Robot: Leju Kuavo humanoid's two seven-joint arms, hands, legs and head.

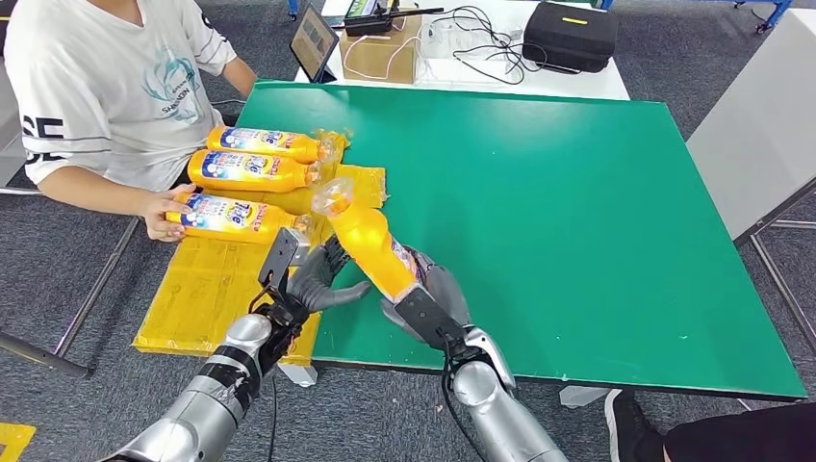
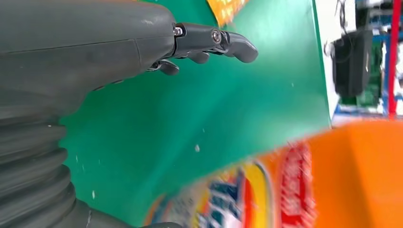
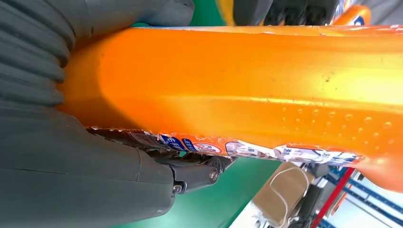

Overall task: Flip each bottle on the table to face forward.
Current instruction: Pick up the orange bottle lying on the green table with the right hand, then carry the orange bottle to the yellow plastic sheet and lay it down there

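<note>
My right hand (image 1: 435,294) grips an orange bottle (image 1: 367,238) by its lower body, tilted with its clear cap toward the far left, above the green table (image 1: 539,212). In the right wrist view the bottle (image 3: 247,90) lies against my palm with its plain back showing and a torn label edge below. My left hand (image 1: 318,279) is beside the bottle, fingers spread and holding nothing; in its wrist view its fingers (image 2: 216,42) hover over the green top with the bottle's label (image 2: 266,190) blurred close by. Three orange bottles (image 1: 252,171) lie label-up on yellow cardboard (image 1: 207,289) at the left.
A person in a white shirt sits at the left, one hand (image 1: 159,214) touching the nearest lying bottle (image 1: 236,216). A tablet (image 1: 314,42), a cardboard box (image 1: 385,53), cables and a black case (image 1: 570,34) stand on a white table beyond. The green top's right side is bare.
</note>
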